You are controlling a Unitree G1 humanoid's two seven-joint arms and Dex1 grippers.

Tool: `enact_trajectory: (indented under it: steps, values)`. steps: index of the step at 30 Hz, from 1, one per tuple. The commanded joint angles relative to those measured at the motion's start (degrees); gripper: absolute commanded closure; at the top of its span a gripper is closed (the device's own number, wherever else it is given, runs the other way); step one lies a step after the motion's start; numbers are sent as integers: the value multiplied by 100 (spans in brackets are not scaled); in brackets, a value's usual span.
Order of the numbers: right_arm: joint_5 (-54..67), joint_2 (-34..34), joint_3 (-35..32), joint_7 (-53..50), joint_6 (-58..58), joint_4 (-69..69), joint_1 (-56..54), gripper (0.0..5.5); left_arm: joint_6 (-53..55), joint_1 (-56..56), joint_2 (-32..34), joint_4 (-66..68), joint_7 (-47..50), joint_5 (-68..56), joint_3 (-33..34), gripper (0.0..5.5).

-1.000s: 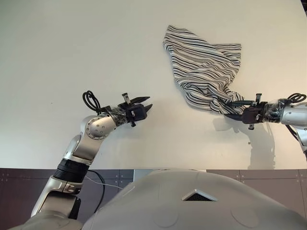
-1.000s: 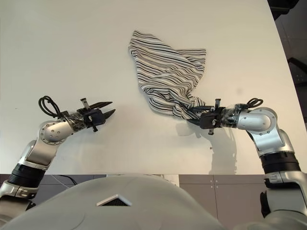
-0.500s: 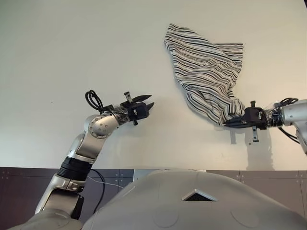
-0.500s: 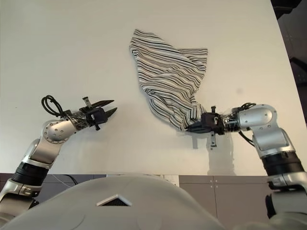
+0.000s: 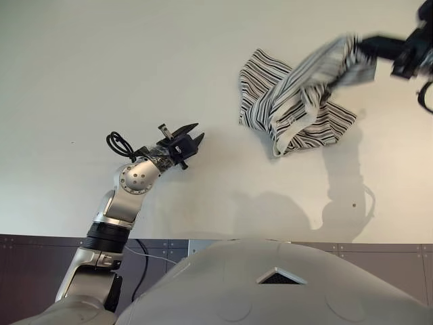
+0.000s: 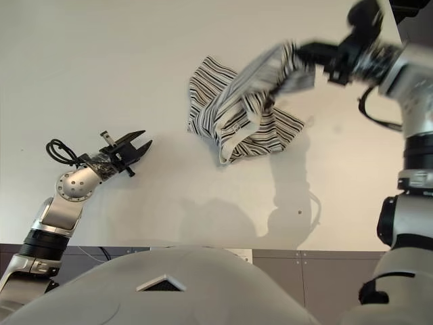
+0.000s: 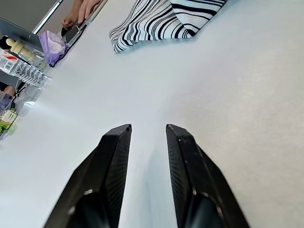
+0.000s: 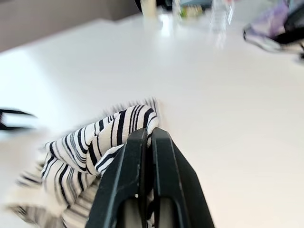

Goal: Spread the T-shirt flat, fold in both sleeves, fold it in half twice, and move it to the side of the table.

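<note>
T-shirt (image 5: pixel 298 112) just swung up off tabletop (image 5: pixel 101 54) toward far right corner, one edge pinched in closed right gripper (image 5: pixel 362 49), rest crumpled below, spreading still undone; left gripper (image 5: pixel 191 133) open, empty, toward near-left edge.

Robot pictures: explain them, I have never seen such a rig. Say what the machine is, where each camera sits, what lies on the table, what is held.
This is a humanoid robot with two arms, each ending in a two-finger gripper. Two pictures look down from cameras in its head; two come from cameras on its wrists. A striped T-shirt lies crumpled on the white table. The right gripper is shut on one part of it, held up above the table. The left gripper is open and empty, apart from the T-shirt.
</note>
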Motion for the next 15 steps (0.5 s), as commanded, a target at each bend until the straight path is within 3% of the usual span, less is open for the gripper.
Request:
enact_trajectory:
  steps: [1,6,15]
  values:
    - [-1544,-292,751,679,-1693,616,735,535,122,-96,50,-256,-195,-69,26,418]
    - [-1841,-345,411,1285,-2598,668,834,535,284,-111,44,-563,-351,-88,1,418]
    - [-2139,-468,-471,930,-3919,-479,1219,517,325,24,58,-641,-394,24,-57,418]
